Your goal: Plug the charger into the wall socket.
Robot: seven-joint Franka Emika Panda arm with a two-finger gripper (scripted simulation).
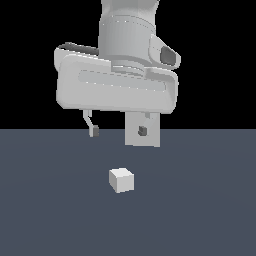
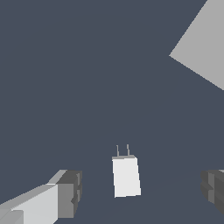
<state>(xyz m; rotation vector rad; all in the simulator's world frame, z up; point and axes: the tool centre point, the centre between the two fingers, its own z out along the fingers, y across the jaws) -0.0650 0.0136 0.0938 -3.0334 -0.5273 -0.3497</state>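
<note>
While the arm [image 1: 118, 75] is hanging over the dark worktop [image 1: 45, 210], taking up most of the exterior view, the socket [image 1: 150, 135] is standing upright behind it, partly hidden by a finger. The tool [image 1: 118, 131] is sitting wide open above the worktop, gripping nothing. The charger [image 1: 121, 180] is lying on the worktop below and between the fingers, not touching them. In the wrist view its two thin prongs [image 2: 122, 150] are pointing toward the top of the picture.

Below me there is the worktop [image 1: 50, 210], a plain, flat slate-blue surface running back to a black backdrop.
</note>
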